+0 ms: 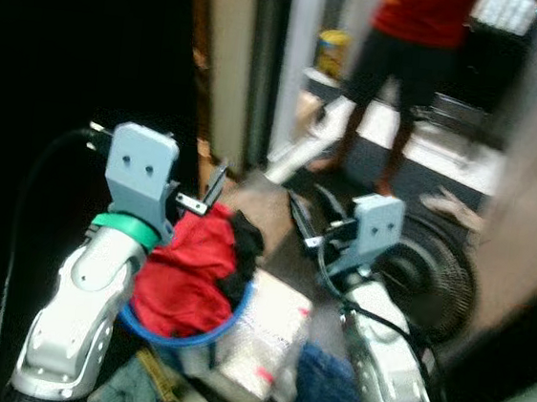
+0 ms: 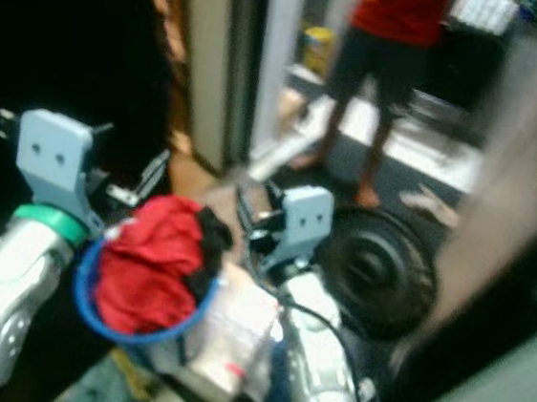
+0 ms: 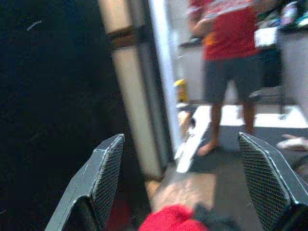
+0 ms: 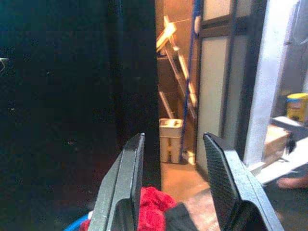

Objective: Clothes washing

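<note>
While the head views are blurred, they show a dim room with a brownish floor [image 1: 259,195], a pale doorframe [image 1: 227,62] and a dark wall on the robot's left. A person [image 1: 410,43] in a red shirt and dark shorts stands barefoot beyond the doorway, and a round black fan [image 1: 429,275] stands nearer the robot, beside its right arm. A yellow container [image 1: 332,52] sits further back; its label is too blurred to read.

Between the two arms sits a blue basket [image 1: 183,331], round-rimmed, heaped with red clothes [image 1: 189,270] and a dark garment on top. The heap has no clear long axis. A clear plastic bag [image 1: 263,340] and blue fabric [image 1: 325,389] lie just beside it.

The left gripper [image 3: 185,178] hovers above the basket, fingers spread wide, holding nothing. The right gripper [image 4: 175,187] is raised beside the basket, fingers likewise apart and empty. A white bin [image 4: 171,139] stands by the far wall.
</note>
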`<state>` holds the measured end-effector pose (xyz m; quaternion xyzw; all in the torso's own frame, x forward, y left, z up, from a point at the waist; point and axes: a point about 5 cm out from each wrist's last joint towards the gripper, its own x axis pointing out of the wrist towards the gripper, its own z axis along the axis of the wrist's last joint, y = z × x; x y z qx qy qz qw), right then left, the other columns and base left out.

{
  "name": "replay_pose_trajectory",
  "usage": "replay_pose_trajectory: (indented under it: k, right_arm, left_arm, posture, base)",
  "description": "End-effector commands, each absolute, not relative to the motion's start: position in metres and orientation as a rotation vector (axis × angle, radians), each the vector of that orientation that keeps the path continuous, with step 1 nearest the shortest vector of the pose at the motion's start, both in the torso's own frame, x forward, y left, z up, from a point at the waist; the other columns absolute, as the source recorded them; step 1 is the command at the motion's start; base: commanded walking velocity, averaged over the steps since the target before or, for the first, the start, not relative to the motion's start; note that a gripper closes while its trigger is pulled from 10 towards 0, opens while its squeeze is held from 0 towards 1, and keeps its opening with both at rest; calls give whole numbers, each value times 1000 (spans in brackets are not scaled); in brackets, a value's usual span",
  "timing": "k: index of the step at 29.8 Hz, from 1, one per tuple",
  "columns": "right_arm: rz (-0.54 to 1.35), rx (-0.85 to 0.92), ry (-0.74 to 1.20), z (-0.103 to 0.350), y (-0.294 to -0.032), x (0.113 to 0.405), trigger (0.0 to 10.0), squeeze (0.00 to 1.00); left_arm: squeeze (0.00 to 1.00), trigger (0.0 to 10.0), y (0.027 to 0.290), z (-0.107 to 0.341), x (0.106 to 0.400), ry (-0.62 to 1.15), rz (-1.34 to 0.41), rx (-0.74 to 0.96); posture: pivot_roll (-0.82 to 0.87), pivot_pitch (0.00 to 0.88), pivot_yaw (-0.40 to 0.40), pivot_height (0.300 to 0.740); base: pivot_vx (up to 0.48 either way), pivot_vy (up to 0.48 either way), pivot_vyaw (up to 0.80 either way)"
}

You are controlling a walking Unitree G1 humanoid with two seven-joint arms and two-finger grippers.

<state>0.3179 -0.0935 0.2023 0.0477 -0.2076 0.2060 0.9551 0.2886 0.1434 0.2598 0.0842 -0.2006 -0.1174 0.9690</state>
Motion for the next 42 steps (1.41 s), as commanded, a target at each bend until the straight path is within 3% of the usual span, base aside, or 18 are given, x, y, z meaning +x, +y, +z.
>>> replay_pose_trajectory:
  k: [1, 10, 21, 27, 28, 31, 42]
  right_arm:
    - [428, 97, -412, 200, -89, 318, 10000, 0]
    - [437, 101, -415, 200, -88, 317, 10000, 0]
    - [430, 97, -400, 196, -90, 317, 10000, 0]
    - [459, 78, -353, 183, -88, 316, 10000, 0]
    - [479, 66, -286, 164, -88, 313, 10000, 0]
    - [459, 64, -226, 146, -91, 312, 10000, 0]
    - [424, 58, -182, 133, -100, 311, 10000, 0]
  left_arm:
    - [0, 10000, 146, 256, 289, -391, -225, 174]
    - [0, 10000, 146, 256, 289, -392, -225, 176]
    - [0, 10000, 148, 252, 290, -372, -225, 172]
    - [0, 10000, 147, 221, 288, -270, -306, 213]
    - [0, 10000, 146, 189, 282, -169, -377, 236]
    - [0, 10000, 142, 164, 273, -93, -438, 251]
    - [0, 10000, 135, 147, 265, -41, -458, 218]
  posture:
    - [94, 59, 17, 740]
    - [94, 60, 18, 740]
    - [94, 65, 18, 740]
    - [92, 66, 17, 740]
    - [88, 68, 16, 740]
    - [88, 71, 13, 740]
    - [85, 73, 9, 740]
  base:
    - [382, 0, 0]
    - [384, 0, 0]
    - [0, 0, 0]
    - [0, 0, 0]
    - [0, 0, 0]
    - [0, 0, 0]
    - [0, 0, 0]
